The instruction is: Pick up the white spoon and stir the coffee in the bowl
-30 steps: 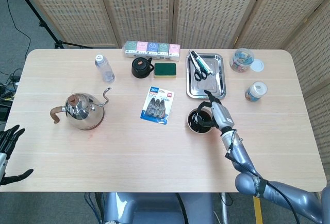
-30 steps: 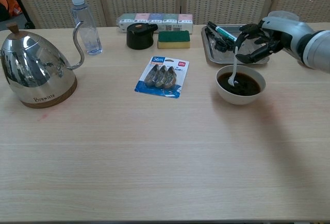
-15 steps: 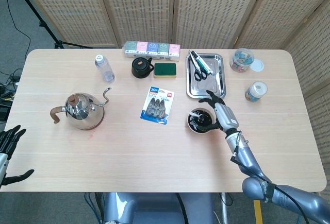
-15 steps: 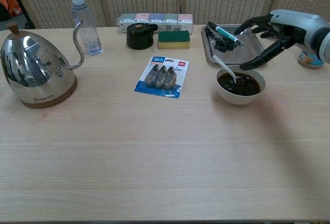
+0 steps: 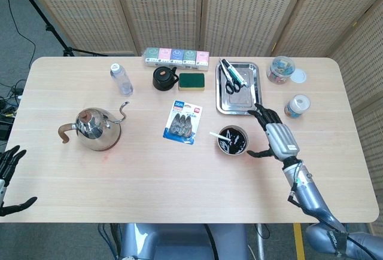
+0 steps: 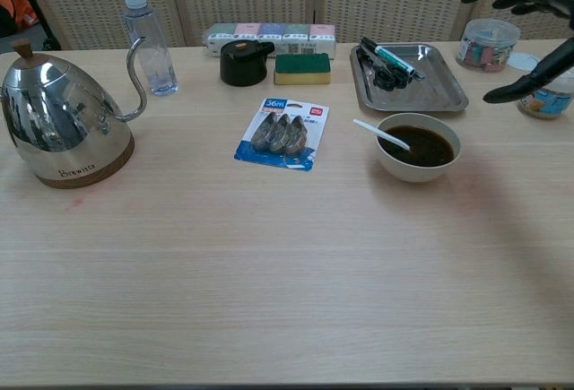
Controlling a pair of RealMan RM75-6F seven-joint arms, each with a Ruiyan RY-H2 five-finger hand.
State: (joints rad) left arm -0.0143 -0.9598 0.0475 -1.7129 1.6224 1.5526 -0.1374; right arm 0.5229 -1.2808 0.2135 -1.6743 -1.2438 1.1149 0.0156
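The white bowl (image 6: 418, 162) of dark coffee (image 6: 421, 146) stands right of the table's middle; in the head view the bowl (image 5: 233, 140) sits below the metal tray. The white spoon (image 6: 381, 134) leans in the bowl, its handle sticking out over the left rim, also seen as the spoon (image 5: 216, 135) in the head view. My right hand (image 5: 274, 136) is to the right of the bowl, fingers spread, holding nothing; in the chest view the right hand (image 6: 529, 36) is raised at the right edge. My left hand (image 5: 8, 177) hangs open off the table's left edge.
A steel kettle (image 6: 54, 119) stands at the left, a water bottle (image 6: 145, 45) behind it. A blue packet (image 6: 282, 134) lies left of the bowl. A black pot (image 6: 243, 63), a green sponge (image 6: 302, 68), a metal tray (image 6: 430, 91) with pens, and two jars (image 6: 486, 45) sit at the back.
My right hand let go of the spoon and moved away to the right and up. The spoon tipped over and now leans on the bowl's left rim.
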